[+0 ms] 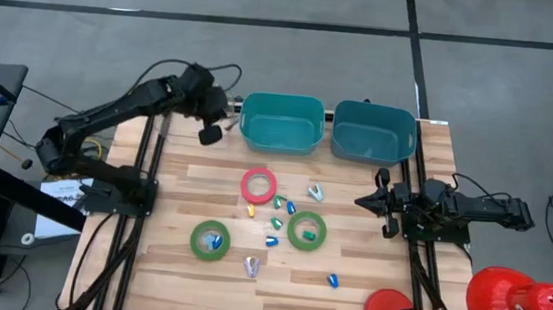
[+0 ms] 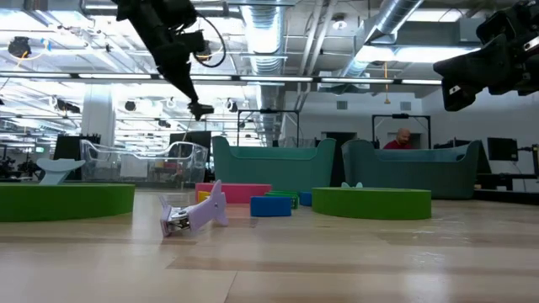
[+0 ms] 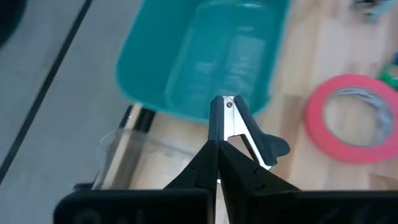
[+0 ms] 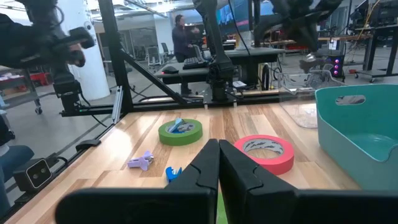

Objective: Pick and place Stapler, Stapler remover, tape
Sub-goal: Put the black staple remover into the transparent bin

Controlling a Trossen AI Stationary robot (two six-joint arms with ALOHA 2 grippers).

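Small coloured pieces (image 1: 275,221) litter the worktop (image 1: 366,273) between tape rolls. Left hand (image 3: 227,107) clenches a dark stapler remover (image 3: 258,142), seen best by its wrist view; right hand (image 1: 364,200) clenched, empty.

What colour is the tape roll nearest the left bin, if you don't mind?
Pink-red tape roll, clearest in the high view.

Even, bright overhead light; shadows on the surface (image 1: 366,283) are soft and short. Ceiling strip lights are seen glaring in the low view. The left wrist view is motion-blurred: bin (image 3: 205,56) and pink tape (image 3: 351,118) are smeared.
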